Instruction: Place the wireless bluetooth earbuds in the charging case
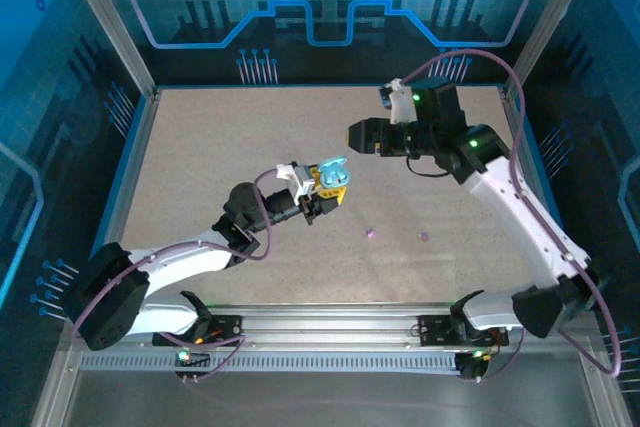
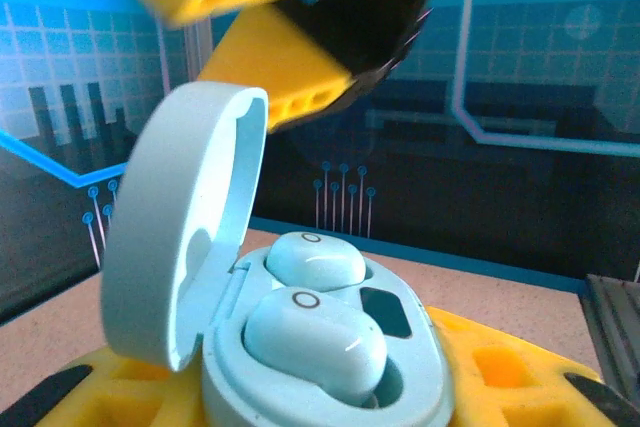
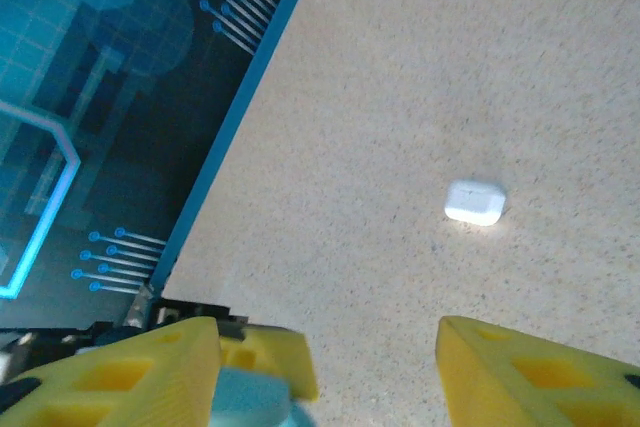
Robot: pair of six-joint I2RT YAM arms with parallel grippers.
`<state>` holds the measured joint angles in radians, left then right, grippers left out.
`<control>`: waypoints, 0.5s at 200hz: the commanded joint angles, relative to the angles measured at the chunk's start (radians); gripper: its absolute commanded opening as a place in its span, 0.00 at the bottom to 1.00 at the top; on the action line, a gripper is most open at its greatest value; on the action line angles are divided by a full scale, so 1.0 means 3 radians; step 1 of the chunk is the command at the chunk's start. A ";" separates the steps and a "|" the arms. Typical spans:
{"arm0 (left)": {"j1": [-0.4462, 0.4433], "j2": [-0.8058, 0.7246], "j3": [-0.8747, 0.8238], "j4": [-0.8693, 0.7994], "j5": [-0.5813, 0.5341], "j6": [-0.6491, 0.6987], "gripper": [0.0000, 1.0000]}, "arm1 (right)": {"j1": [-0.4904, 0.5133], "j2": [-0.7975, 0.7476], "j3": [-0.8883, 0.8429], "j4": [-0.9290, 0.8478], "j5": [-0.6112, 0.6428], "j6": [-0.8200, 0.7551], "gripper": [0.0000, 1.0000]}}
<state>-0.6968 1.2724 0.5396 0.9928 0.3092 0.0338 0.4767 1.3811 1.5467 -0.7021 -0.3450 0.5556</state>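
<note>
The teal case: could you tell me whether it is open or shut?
Open: the lid of the teal case stands swung back, with two teal buds seated inside.

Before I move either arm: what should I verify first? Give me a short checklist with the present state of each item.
1. Teal case clamped in the left gripper: ok.
2. Lid fully open: ok.
3. Both teal earbuds sitting in their wells: ok, as far as the left wrist view shows.
4. Right gripper open, nothing between its fingers: ok.
5. Right gripper clear of the lid: cannot tell; they look very close in both wrist views.
6. All buds stowed: not ok; two purple earbuds lie loose on the table.
</note>
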 commanded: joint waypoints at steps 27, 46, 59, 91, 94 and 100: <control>-0.0029 -0.0135 0.0032 -0.0091 0.0207 0.0051 0.34 | -0.0004 0.0378 0.0269 -0.0270 -0.0558 -0.0128 0.63; -0.0028 -0.0142 0.0066 -0.0141 0.0163 0.0003 0.34 | 0.0001 0.0394 0.0249 -0.0274 -0.0673 -0.0178 0.62; -0.0026 -0.0148 0.0075 -0.0146 0.0146 -0.0015 0.34 | 0.0001 0.0407 0.0245 -0.0318 -0.0774 -0.0234 0.61; -0.0021 -0.0156 0.0106 -0.0154 0.0094 -0.0040 0.35 | -0.0004 0.0353 0.0124 -0.0380 -0.0897 -0.0318 0.59; -0.0021 -0.0156 0.0108 -0.0153 0.0090 -0.0041 0.35 | -0.0004 0.0344 0.0109 -0.0375 -0.0918 -0.0323 0.59; -0.0024 -0.0156 0.0109 -0.0154 0.0087 -0.0042 0.35 | -0.0010 0.0327 0.0062 -0.0370 -0.0964 -0.0324 0.58</control>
<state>-0.6968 1.2545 0.5404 0.9390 0.3378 0.0273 0.4767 1.5040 1.5852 -0.7818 -0.5560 0.4923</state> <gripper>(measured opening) 0.394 0.590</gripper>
